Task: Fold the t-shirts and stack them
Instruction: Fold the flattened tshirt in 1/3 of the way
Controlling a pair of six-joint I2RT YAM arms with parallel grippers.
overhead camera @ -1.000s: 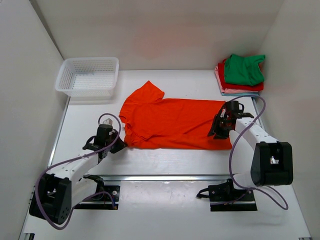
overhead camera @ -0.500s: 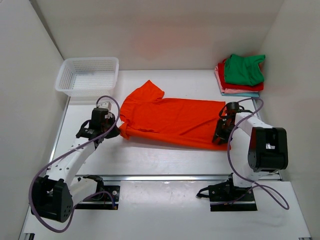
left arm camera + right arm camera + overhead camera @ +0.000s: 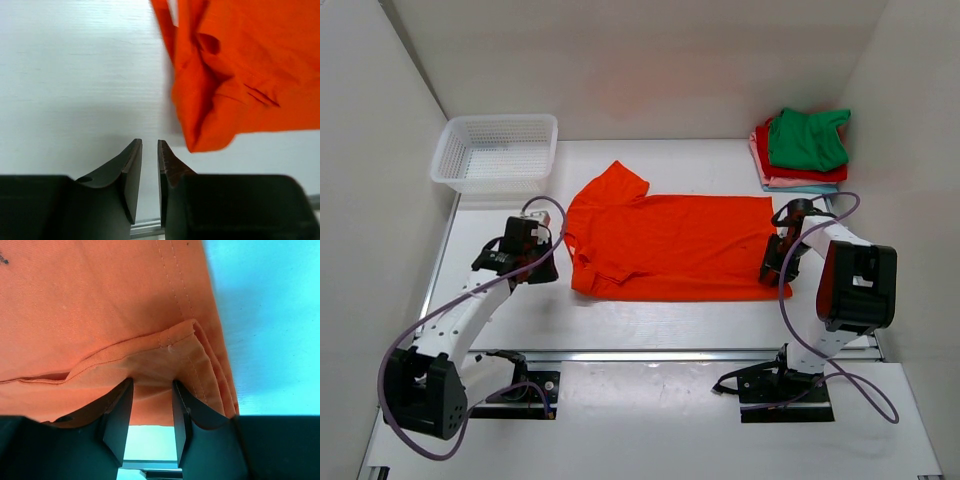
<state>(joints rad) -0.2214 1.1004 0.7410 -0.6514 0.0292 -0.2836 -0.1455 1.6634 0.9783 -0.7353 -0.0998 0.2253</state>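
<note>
Jaws of left gripper (image 3: 150, 150) parted by only a thin slit, nothing between, bare table (image 3: 75, 75) beneath. Just ahead and to their right, not touching: the rumpled sleeve end of the orange t-shirt (image 3: 225, 75), doubled over on itself. Jaws of right gripper (image 3: 152, 390) set either side of a folded hem corner of the same shirt, cloth lying in the gap and under both tips; clamped or merely straddling, impossible to tell. From above, shirt spread flat between the two grippers, apparently folded once lengthwise, one sleeve showing. Beyond the right jaws, well apart: a stack of folded t-shirts (image 3: 802, 150), green on top, red, pink and light blue under. Beyond the left jaws: a white mesh basket (image 3: 495, 150).

Judged light, limp, quick to sag and crease; neither slippery nor fragile. Best pinched at hem corners and shoulder seams, through every layer, both ends raised together. No brand, label or writing legible; a few dark specks near the right jaws too small to read.
</note>
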